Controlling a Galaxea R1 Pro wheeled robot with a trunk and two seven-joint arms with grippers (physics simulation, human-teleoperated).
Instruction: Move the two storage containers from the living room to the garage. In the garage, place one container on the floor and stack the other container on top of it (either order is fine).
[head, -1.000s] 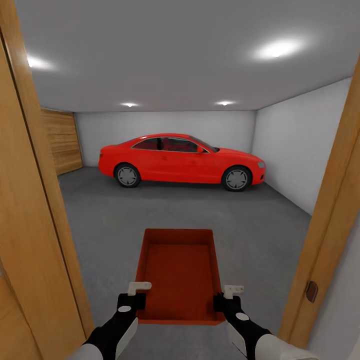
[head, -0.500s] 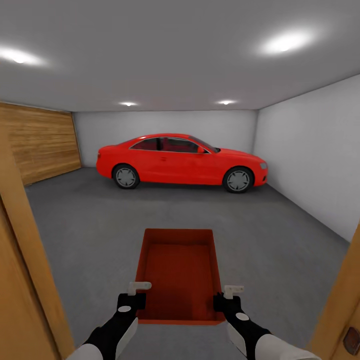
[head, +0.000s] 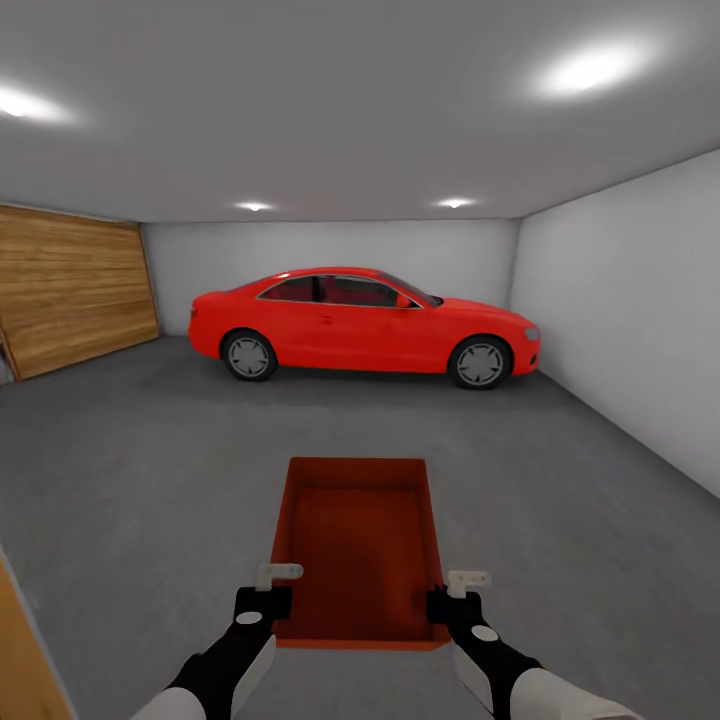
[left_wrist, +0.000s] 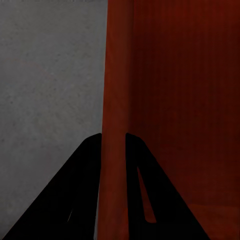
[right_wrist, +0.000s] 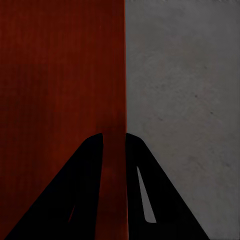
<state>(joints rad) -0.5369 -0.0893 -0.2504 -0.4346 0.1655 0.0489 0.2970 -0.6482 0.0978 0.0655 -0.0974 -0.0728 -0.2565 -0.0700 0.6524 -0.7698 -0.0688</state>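
both the left gripper (head: 268, 592) and right gripper (head: 457, 596) have jaws pinched on the thin side walls of one storage container (head: 360, 545), which could slip or tilt onto the floor (head: 150, 470) if either loosens.

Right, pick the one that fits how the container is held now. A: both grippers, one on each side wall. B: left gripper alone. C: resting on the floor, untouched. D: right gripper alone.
A: the left gripper and right gripper each pinch a side wall of the container.
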